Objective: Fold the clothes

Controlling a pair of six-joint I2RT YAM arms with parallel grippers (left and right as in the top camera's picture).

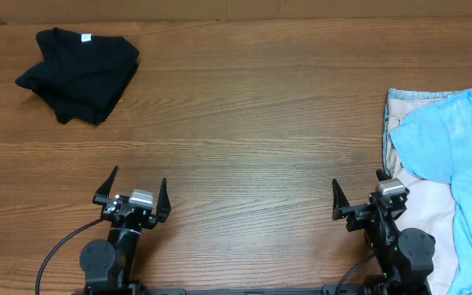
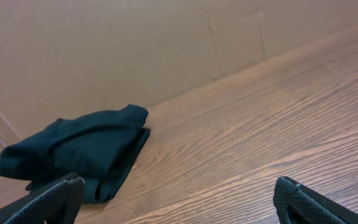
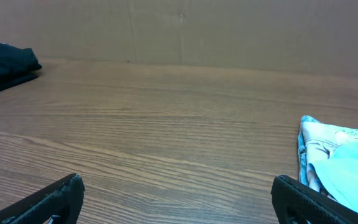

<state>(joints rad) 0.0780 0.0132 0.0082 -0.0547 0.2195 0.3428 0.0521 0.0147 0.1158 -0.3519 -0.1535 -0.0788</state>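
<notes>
A folded black garment [image 1: 79, 72] lies at the far left of the wooden table; it also shows in the left wrist view [image 2: 82, 152] and at the left edge of the right wrist view [image 3: 5, 65]. A light blue T-shirt [image 1: 457, 152] lies spread on a pale pinkish garment [image 1: 420, 205] at the right edge, seen too in the right wrist view [image 3: 340, 171]. My left gripper [image 1: 133, 197] is open and empty near the front edge, far from the black garment. My right gripper [image 1: 359, 195] is open and empty, just left of the pile.
A cardboard wall [image 2: 135, 50] stands along the table's far edge. Bare wooden tabletop [image 1: 252, 123] lies between the two piles of clothing. Cables run from both arm bases at the front edge.
</notes>
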